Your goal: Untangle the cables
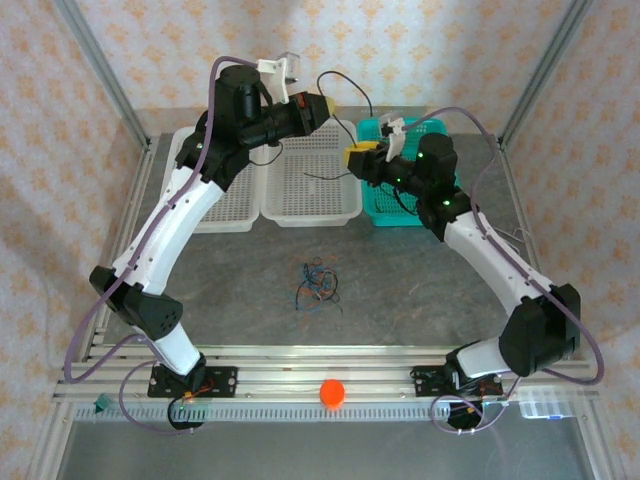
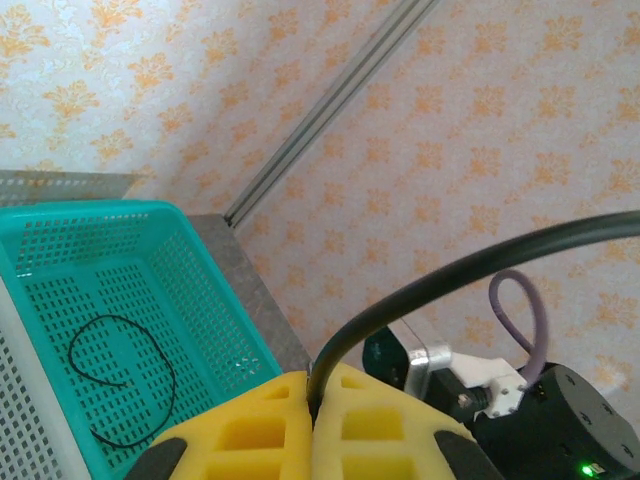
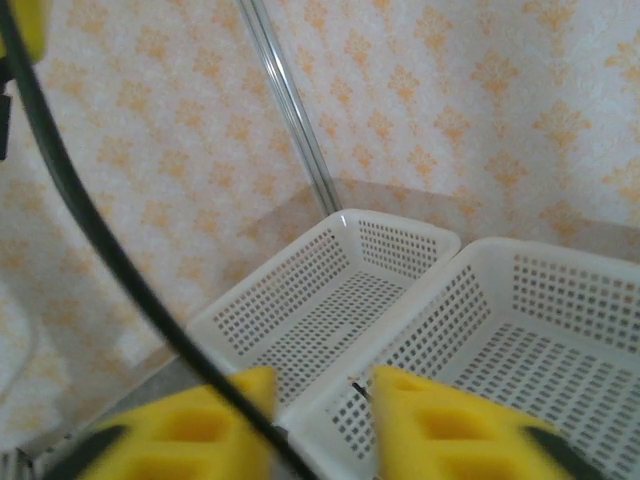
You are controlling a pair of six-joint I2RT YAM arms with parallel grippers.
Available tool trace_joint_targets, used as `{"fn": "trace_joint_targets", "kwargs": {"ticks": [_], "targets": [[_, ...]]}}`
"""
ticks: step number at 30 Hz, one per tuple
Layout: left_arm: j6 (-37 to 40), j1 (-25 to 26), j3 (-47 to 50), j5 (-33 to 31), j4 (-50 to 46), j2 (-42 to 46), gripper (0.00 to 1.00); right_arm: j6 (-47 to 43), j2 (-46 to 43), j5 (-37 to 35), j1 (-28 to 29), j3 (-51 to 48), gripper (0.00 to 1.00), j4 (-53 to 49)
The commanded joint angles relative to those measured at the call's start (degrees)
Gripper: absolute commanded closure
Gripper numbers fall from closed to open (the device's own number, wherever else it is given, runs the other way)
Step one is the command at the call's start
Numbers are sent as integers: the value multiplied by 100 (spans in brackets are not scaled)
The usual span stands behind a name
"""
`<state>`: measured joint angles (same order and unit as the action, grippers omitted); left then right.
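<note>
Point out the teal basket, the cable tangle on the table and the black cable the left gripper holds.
Teal basket (image 2: pixel 90 235): left wrist view, perforated back wall.
Cable tangle (image 1: pixel 318 283): top external view, middle of the bundle.
Held black cable (image 2: pixel 470 268): left wrist view, mid-arc.

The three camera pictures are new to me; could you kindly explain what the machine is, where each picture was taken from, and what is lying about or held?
The machine is a pair of robot arms bolted at the near edge of a table. The top picture looks down from above and behind them. The other two come from a camera on each wrist, so each shows that arm's own yellow fingers.

The left gripper is shut on a thin black cable, held up in the air. The right gripper is close by with its jaws apart, and a black cable runs past one of its fingers.

On the table lie a small tangle of cables, a white basket, a second white basket and a teal basket. The teal basket has a loose black cable in it.
</note>
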<state>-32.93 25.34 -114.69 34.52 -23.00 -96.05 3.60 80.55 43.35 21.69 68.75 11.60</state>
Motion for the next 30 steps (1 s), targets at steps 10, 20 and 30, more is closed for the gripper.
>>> {"fn": "trace_joint_targets", "kwargs": {"ticks": [10,20,30], "targets": [[-201,-240,645,63,545,170,100,-73,-549,-623,-7,157,100,-289],[109,-390,1843,-595,709,652,46,-233,-136,-3172,-25,1594,100,-3113],[396,-399,3319,-1428,517,1432,45,-598,971,-4149,-301,2309,100,-3832]]}}
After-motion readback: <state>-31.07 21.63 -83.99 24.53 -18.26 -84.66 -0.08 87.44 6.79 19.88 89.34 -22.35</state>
